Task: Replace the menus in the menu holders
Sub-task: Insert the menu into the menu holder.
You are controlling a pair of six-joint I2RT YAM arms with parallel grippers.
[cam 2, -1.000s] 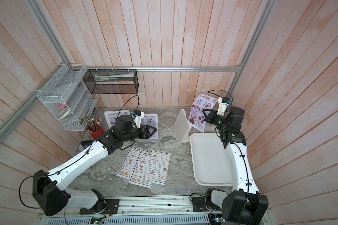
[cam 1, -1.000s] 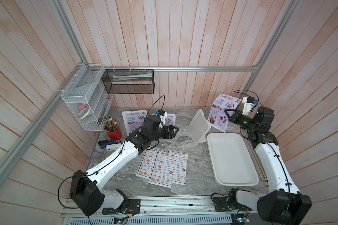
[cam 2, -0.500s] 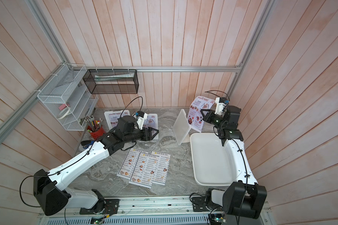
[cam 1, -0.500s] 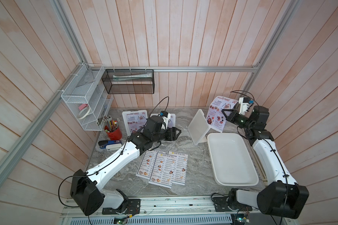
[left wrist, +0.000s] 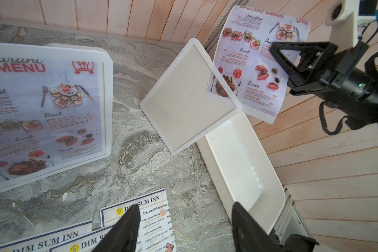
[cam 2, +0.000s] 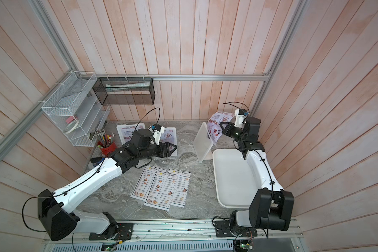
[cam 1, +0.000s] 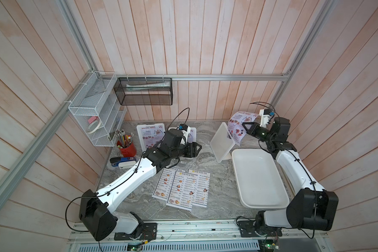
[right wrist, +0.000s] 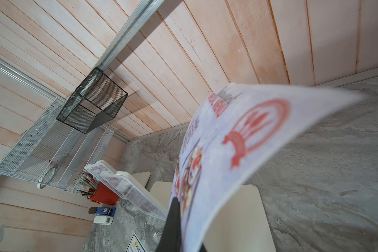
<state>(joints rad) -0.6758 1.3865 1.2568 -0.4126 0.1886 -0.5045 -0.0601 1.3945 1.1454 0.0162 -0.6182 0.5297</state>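
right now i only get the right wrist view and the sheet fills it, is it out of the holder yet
Observer: Yes. In the left wrist view one corner of the menu shows through the clear face of the holder, but from behind it.
Operator: is the left pincer steadying that holder
Observer: No. The left pincer is open, touches nothing and is well apart from the holder.
Operator: and the other two holders
Observer: Both top views show special menus in the other holders.
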